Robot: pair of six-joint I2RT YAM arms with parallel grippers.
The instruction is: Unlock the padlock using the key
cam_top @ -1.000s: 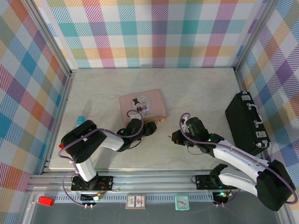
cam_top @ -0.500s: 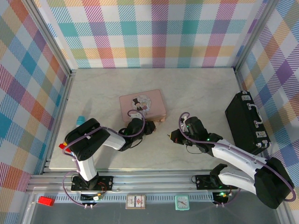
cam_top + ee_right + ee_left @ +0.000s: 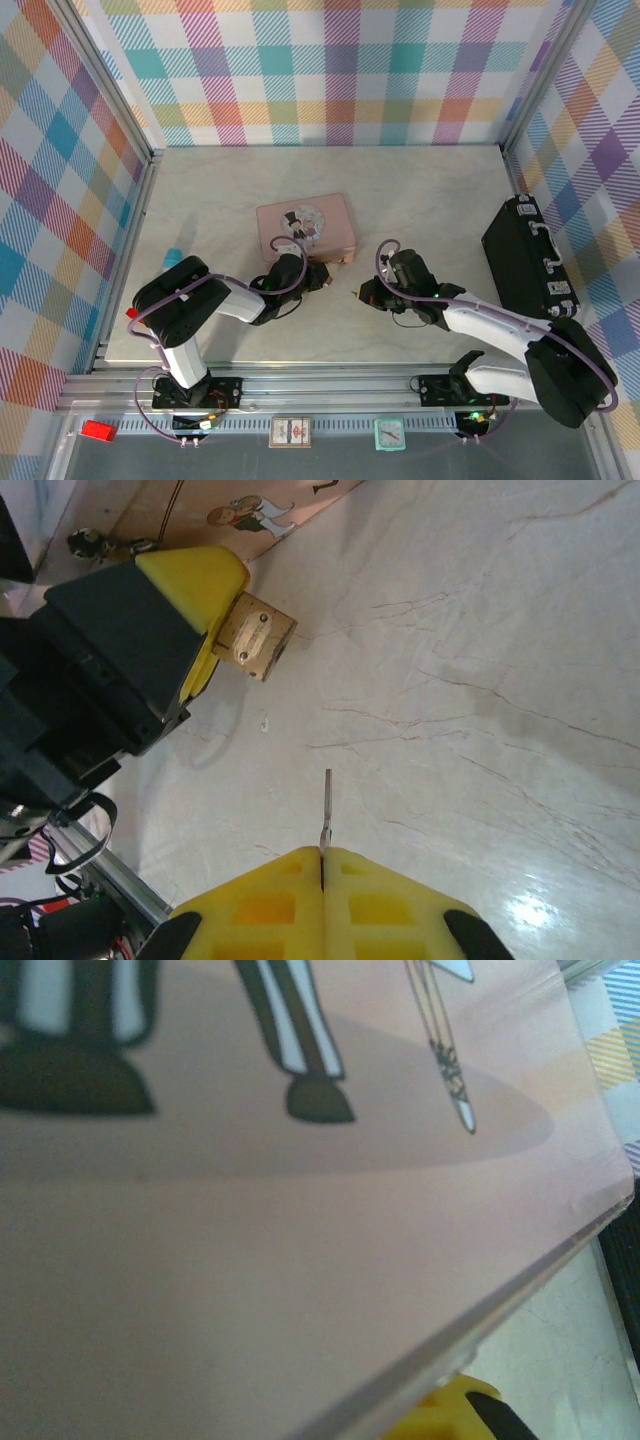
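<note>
While the left gripper (image 3: 322,272) pinches the small brass padlock (image 3: 255,643) between its yellow tips, just off the near right corner of the pink box (image 3: 305,222), the right gripper (image 3: 322,860) has its fingers pressed together on the dark key (image 3: 325,805), whose thin shaft sticks out beyond them. Key and padlock are apart above the marble table (image 3: 430,200), the key to the right.
</note>
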